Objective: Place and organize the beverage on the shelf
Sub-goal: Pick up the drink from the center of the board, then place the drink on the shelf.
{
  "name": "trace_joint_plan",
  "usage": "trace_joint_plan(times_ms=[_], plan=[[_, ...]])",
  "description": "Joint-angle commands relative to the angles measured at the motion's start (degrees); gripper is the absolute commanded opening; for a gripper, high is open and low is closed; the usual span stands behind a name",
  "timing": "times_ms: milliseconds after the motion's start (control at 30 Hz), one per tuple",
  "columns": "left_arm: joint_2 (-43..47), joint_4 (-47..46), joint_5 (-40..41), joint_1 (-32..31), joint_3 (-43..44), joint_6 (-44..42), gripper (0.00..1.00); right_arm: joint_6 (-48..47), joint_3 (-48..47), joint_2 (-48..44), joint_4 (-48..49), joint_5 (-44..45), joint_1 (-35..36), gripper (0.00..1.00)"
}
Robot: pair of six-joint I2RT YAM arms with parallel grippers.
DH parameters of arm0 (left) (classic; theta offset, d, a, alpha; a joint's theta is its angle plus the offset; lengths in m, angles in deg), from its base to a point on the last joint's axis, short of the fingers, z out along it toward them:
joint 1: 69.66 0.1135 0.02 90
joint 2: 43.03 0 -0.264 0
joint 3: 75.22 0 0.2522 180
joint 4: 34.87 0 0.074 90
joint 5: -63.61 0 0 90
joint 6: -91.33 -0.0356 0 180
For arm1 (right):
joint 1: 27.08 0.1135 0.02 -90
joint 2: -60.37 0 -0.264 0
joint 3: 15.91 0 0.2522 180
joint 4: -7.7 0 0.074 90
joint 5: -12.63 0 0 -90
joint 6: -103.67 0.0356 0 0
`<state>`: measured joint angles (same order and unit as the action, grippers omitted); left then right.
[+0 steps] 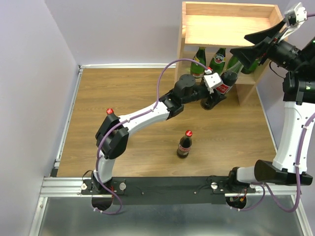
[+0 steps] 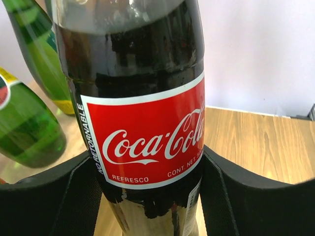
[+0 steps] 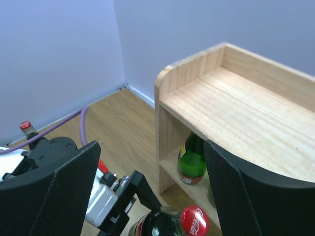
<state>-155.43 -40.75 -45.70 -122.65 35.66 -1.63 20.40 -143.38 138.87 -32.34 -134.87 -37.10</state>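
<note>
Grip on! Left claw [image 2: 152, 196] is clamped on the dark glass cola bottle with the red label [image 2: 142, 132]. Its black pads [image 2: 246, 196] press both sides low on the label, and the bottle is tilted between them.

Just ahead of that claw is the light wooden two-tier shelf [image 1: 226, 6]. The green glass bottles with gold caps [image 1: 198, 61] crowd its lower board, ahead of the claw and off to its left.

Right claw [image 3: 150, 157] hangs high over the near edge of the shelf's top board. Its jaws are spread wide with nothing between them, and the gripped bottle's red cap sits straight below it.

Well behind the left claw, a second cola bottle with a red cap [image 1: 184, 144] stands alone on the wood-grain table [image 1: 123, 88].

How to play this one:
- **Choice of tier:** the lower tier looks full and the top board is bare, so the top is probably the better target.
- **The lift:** the hold is low on a tall bottle, so it will likely be top-heavy. Lift it straight and slowly, with no further tilting.
- **Clearances:** the right claw overhead should be out of the way before the bottle rises. The bottle's base must clear the raised rim, and the neck should stay off the green bottles alongside.
- **The release:** set the base flat on the board before the pads let go.
</note>
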Motion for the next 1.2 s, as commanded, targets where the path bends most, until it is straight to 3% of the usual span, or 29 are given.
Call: trace_joint_plan(times_ms=[0,200,333,600,867,1167], plan=[[6.93,-10.33,-1.78,-0.27,6.94,0.23,0.0,2.33,-2.13,-0.1,2.73,-1.13,0.35,0.92],[7.63,-11.3,-1.61,-0.27,6.68,0.32,0.0,1.37,-0.73,-1.24,2.64,3.52,0.35,0.93],[8.34,-11.83,-0.82,-0.18,6.76,-0.03,0.0,0.05,-0.63,-3.17,2.55,12.64,0.35,0.98],[10.62,-11.65,0.76,0.87,8.61,-0.03,0.0,-1.54,-8.18,-3.44,0.01,25.84,0.18,0.99],[10.54,-9.63,5.07,1.66,14.85,0.24,0.0,-3.38,-15.14,-2.3,-1.31,39.97,0.09,1.0],[8.25,-6.64,9.99,2.63,24.77,-0.11,0.0,-8.3,-10.57,-4.49,-1.23,50.72,0.09,1.0]])
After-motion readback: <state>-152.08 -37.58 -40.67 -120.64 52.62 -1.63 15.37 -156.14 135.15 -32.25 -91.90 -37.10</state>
